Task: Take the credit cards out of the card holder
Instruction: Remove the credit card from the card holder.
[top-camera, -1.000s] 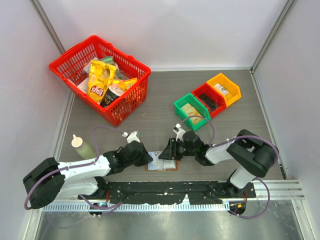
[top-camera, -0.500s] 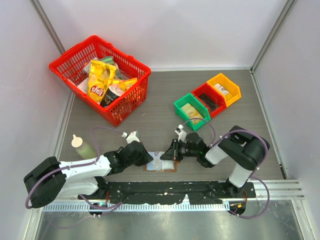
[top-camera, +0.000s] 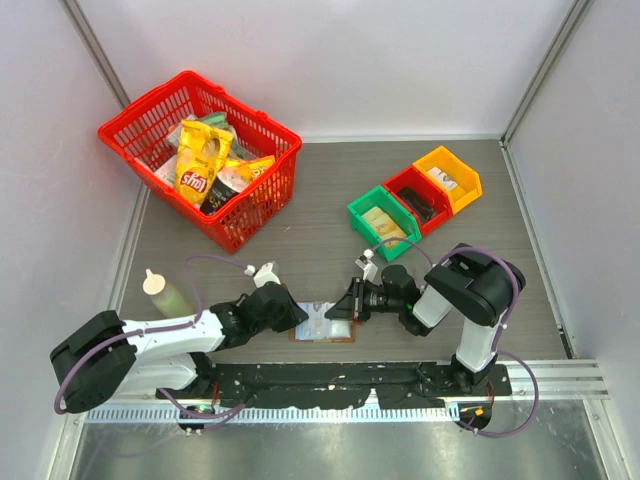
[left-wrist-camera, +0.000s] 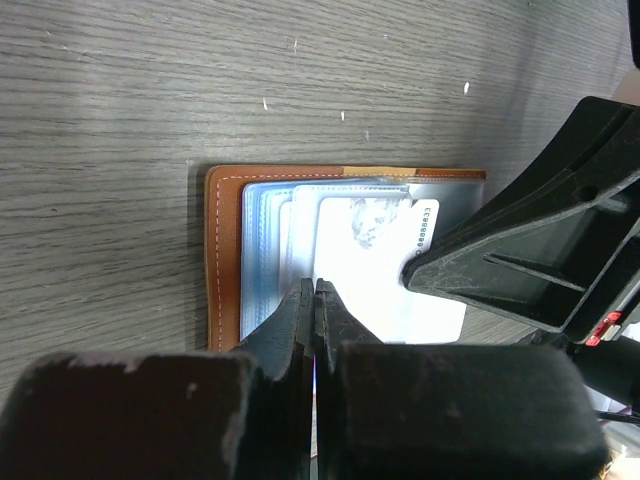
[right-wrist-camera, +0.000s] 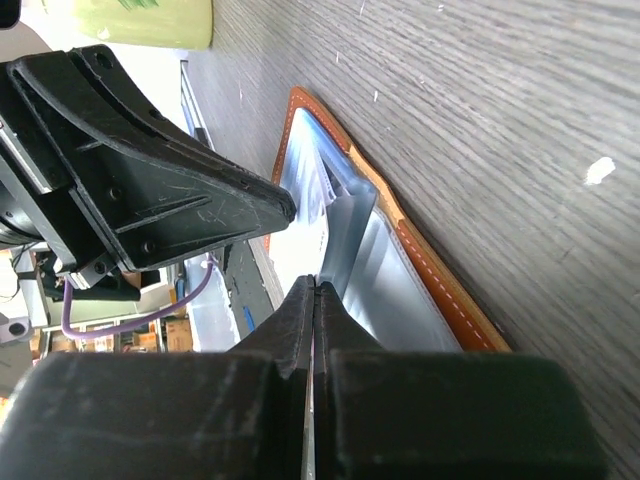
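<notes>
Left wrist: left and right jaws clenched, tips crowded over the open card holder (left-wrist-camera: 225, 250).

From above, the card holder (top-camera: 322, 328) shows clearly between the left gripper (top-camera: 298, 318) and the right gripper (top-camera: 340, 310); its near edge (left wrist view) hides behind black fingers (left-wrist-camera: 290, 330); the credit card's (left-wrist-camera: 380, 270) print is unreadable.

— How are the arms lying?
— Both are stretching low across the bottom of the top view. The left arm (top-camera: 170, 340) is reaching rightward from the lower left, and the right arm (top-camera: 470, 290) is folding back leftward from the lower right.
— And the grippers?
— The left gripper (top-camera: 298, 318) and right gripper (top-camera: 338, 312) are pointing at each other just below centre, tips near. Each is holding its jaws pressed together.
</notes>
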